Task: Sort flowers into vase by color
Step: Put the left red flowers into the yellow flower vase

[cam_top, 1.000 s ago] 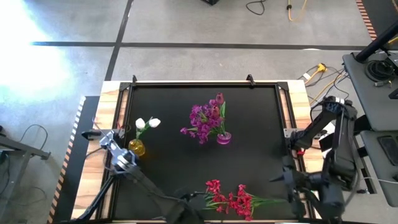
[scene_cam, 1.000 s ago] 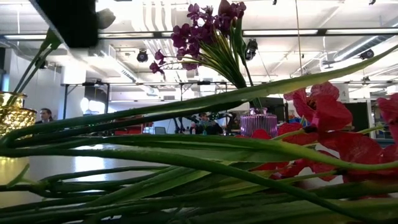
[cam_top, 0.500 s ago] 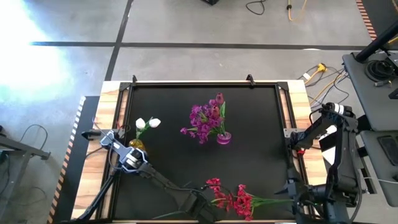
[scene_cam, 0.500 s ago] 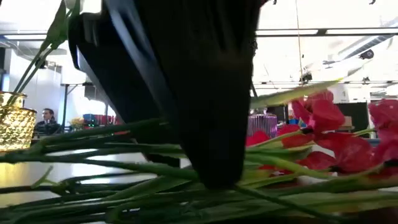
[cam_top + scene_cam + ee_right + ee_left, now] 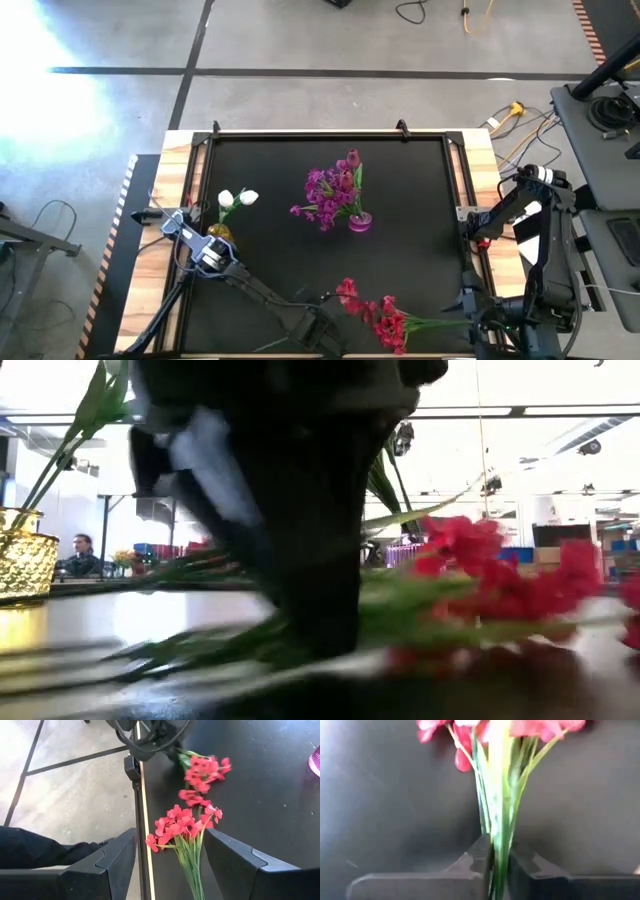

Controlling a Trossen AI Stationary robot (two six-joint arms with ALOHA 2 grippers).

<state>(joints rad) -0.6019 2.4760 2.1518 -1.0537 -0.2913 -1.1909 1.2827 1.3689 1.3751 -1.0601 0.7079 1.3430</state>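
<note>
Your yellow vase (image 5: 219, 238) held white tulips (image 5: 237, 198), the pink vase (image 5: 359, 222) purple blossoms (image 5: 326, 194); your left gripper (image 5: 496, 865) pinched red-flower stalks (image 5: 499, 817), right gripper (image 5: 170, 862) gaped empty.

There are no words, numbers, labels or signs to read anywhere in these pictures, not on the table, the flowers, the vases or the arms.

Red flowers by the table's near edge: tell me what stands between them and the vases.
Nothing visible does. The left gripper is shut on the red flowers; bare black table separates them from the yellow vase and the purple vase.
</note>
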